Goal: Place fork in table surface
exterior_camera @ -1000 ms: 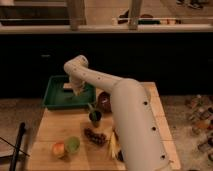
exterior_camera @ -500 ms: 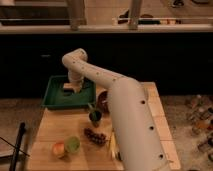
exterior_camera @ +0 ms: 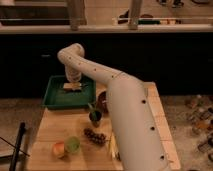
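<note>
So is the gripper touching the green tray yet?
Cannot tell. In the camera view the gripper is over the green tray, but the arm's wrist covers the spot where they would meet, so neither contact nor gap shows.

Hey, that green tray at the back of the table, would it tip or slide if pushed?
The green tray looks broad and low, so it would probably slide on the table surface, not tip. It seems thin-walled, so likely light. The gripper hangs over it.
</note>
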Robot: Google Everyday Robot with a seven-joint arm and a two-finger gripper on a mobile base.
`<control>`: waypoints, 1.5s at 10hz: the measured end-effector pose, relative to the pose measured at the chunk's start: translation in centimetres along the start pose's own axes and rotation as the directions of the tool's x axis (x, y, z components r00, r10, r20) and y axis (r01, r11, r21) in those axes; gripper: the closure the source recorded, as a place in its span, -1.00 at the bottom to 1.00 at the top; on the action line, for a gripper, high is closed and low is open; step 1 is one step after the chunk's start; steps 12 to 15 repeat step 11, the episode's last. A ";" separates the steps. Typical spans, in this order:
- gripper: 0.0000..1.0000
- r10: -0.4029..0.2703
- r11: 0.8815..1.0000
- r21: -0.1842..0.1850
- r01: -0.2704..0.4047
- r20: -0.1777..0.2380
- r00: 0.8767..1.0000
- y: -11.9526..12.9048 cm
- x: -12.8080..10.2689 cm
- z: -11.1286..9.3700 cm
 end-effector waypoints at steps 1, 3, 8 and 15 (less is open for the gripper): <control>1.00 0.009 1.000 -0.001 -0.009 -0.004 1.000 0.1 -0.3 -0.4; 1.00 0.019 1.000 0.002 -0.019 -0.004 1.000 0.1 -1.2 -1.1; 1.00 0.028 0.999 0.019 -0.028 0.017 0.999 0.4 -2.8 -2.2; 1.00 0.004 0.999 0.038 -0.005 0.029 1.000 1.4 -2.9 -1.4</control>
